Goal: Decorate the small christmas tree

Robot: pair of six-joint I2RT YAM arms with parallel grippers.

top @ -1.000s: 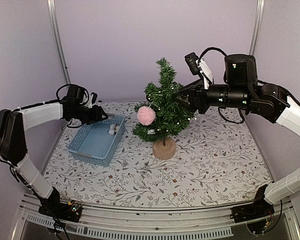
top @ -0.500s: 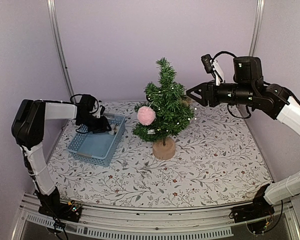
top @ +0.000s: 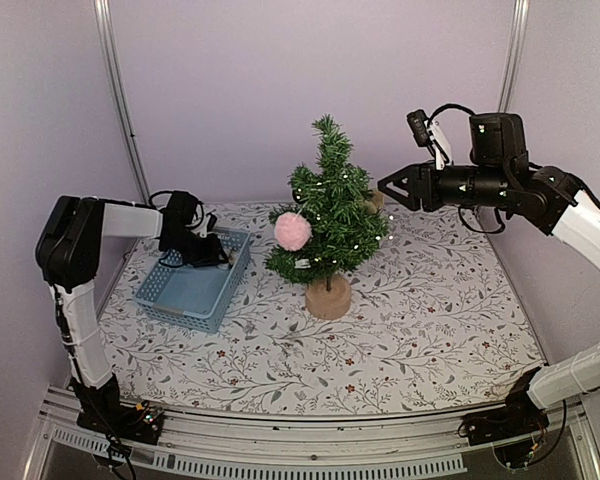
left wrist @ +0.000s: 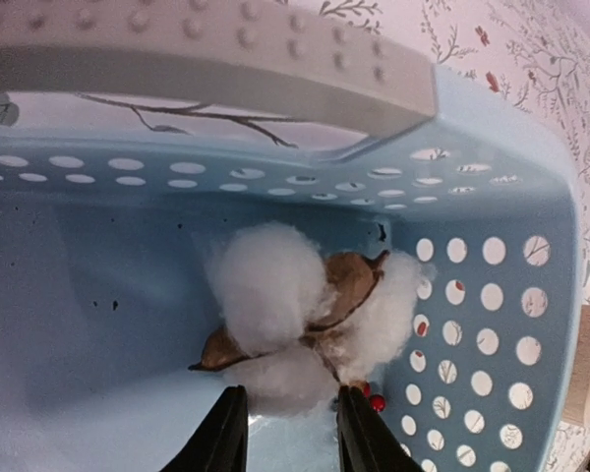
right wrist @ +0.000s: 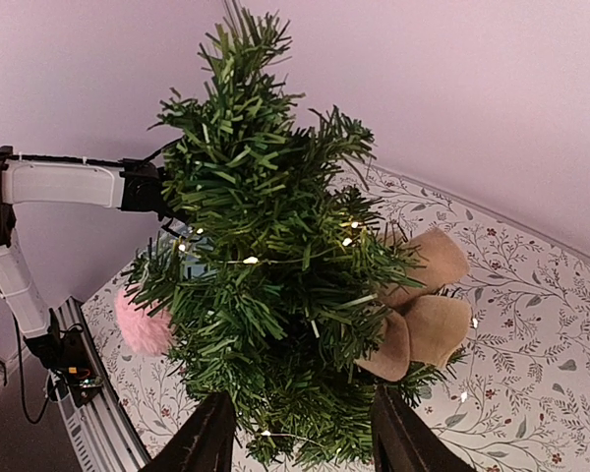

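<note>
The prickly small christmas tree (top: 328, 215) stands near the half-open right pincer (top: 388, 187). The left pincer (left wrist: 287, 433) is narrow around fluffy white cotton (left wrist: 270, 285); whether it holds it, nobody can tell.

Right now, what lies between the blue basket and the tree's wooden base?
Nothing but bare flowered tablecloth lies between the basket and the tree base, as the top view shows.

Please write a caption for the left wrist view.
Left gripper, jaws apart, over a white cotton ornament inside the blue basket.
</note>
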